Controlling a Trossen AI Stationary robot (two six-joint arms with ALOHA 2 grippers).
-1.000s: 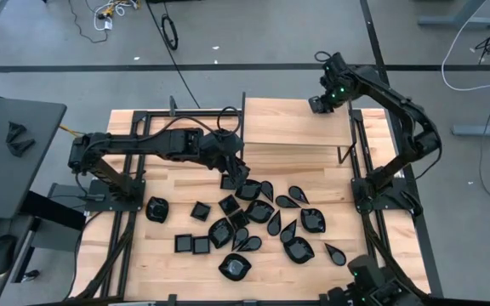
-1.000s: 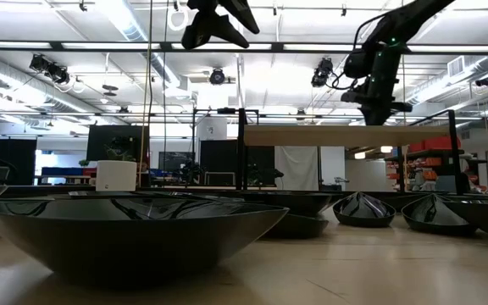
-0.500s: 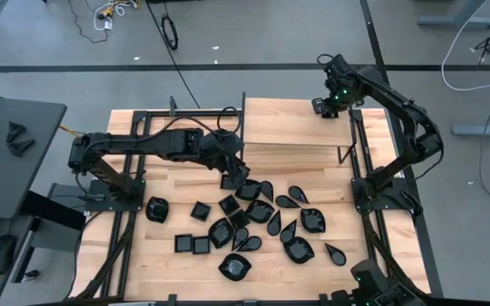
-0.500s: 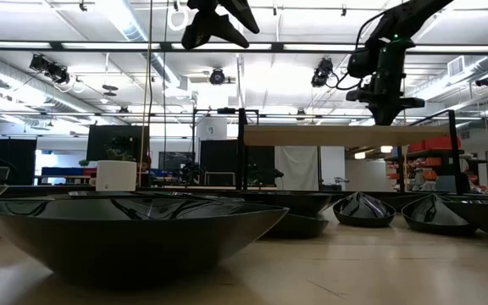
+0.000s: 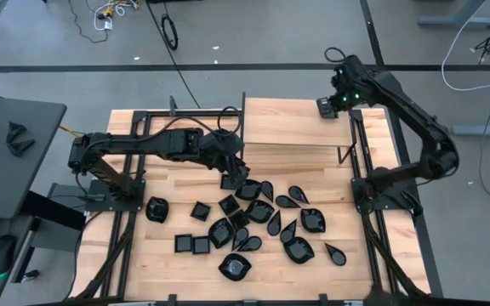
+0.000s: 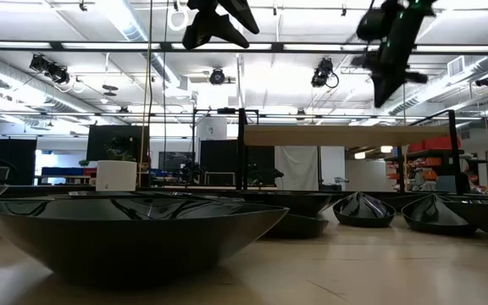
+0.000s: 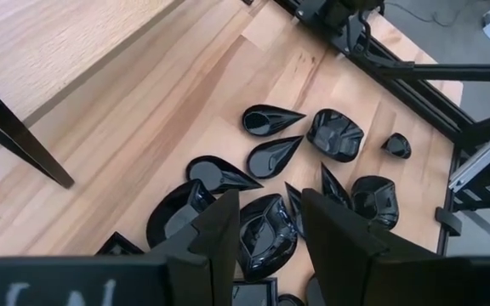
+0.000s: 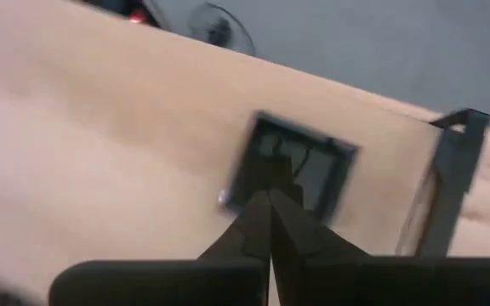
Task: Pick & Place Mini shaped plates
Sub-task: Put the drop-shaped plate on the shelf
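Observation:
Several glossy black mini plates [image 5: 258, 212], teardrop, square and rounded, lie scattered bottom-down on the wooden table; the left wrist view shows some of them [image 7: 334, 134]. My left gripper [image 5: 237, 175] hangs open and empty above the heap's far left side [image 7: 266, 234], high in the low view [image 6: 219, 21]. One square plate [image 8: 294, 168] lies flat on the raised wooden shelf [image 5: 292, 123], near its far right corner [image 5: 323, 106]. My right gripper [image 8: 269, 202] is shut just above that plate, lifted clear of the shelf [image 6: 381, 97].
The shelf stands on thin black legs [image 7: 19, 140] over the table's far half. Black frame rails [image 5: 360, 161] run along both table sides. A white pot with a plant [image 6: 115, 174] stands at the far left. A big dish [image 6: 134, 233] fills the low view's foreground.
My right gripper has risen from the shelf top and drifted a little toward the table's right edge, its arm stretching upward. The square plate stays on the shelf. The left arm has kept still.

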